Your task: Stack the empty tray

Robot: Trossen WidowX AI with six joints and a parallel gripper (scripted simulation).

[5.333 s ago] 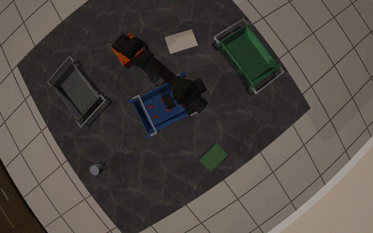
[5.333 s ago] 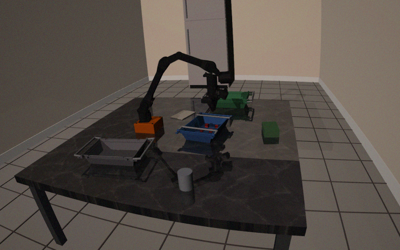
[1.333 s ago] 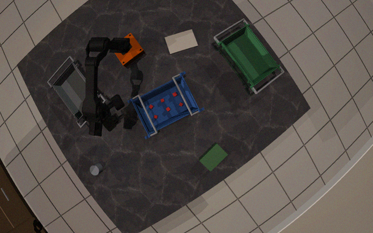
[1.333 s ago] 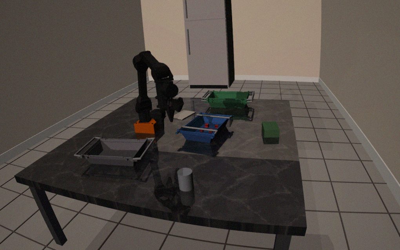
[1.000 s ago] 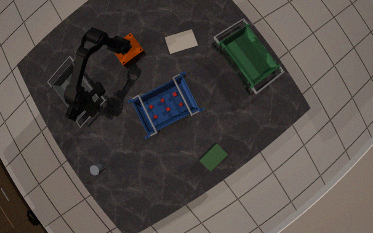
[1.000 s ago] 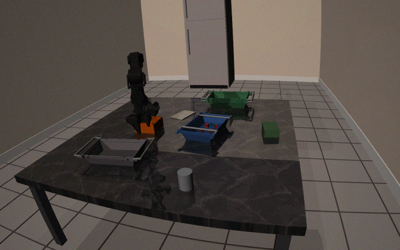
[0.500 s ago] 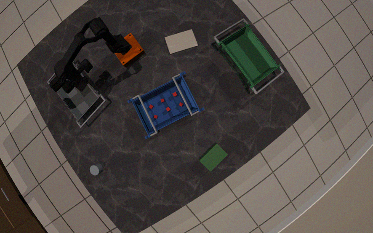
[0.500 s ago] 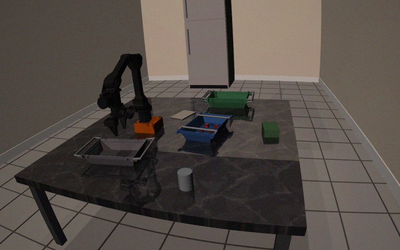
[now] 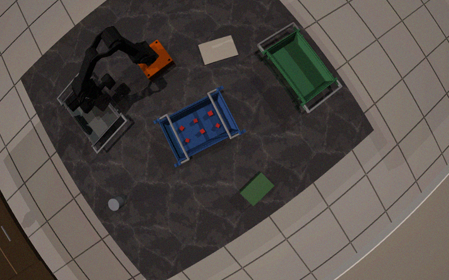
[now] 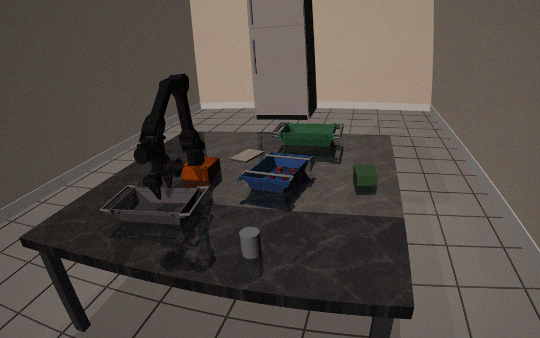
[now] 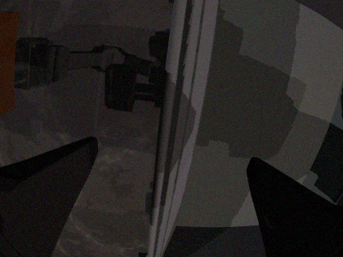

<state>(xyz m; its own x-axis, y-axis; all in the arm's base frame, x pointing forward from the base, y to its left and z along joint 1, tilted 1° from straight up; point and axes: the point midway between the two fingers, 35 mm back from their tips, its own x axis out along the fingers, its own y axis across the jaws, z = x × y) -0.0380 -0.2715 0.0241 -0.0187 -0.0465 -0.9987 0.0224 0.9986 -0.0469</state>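
Observation:
The blue tray point(image 9: 226, 109) point(image 10: 264, 185) stands loaded with several small red blocks point(image 9: 202, 131) point(image 10: 279, 169). Its left bar point(image 9: 177, 137) point(image 10: 268, 174) and right bar point(image 9: 219, 115) point(image 10: 289, 157) both lie across its top. The empty grey tray point(image 9: 100, 123) point(image 10: 147, 217) point(image 11: 210, 190) stands at the left, bars out over its ends. My gripper point(image 10: 165, 192) point(image 11: 175, 156) is open and empty, pointing down at the grey tray's long wall on the orange block's side. In the wrist view that wall runs between the fingertips. The arm hides the fingertips in the top view.
The empty green tray point(image 9: 302, 66) point(image 10: 308, 139) has its bars out. The arm stands on an orange block point(image 9: 160, 62) point(image 10: 203, 169). A cream plate point(image 9: 218, 50) point(image 10: 247, 155), a green block point(image 9: 256, 189) point(image 10: 365, 175) and a grey cylinder point(image 9: 114, 204) point(image 10: 250, 242) also stand on the table.

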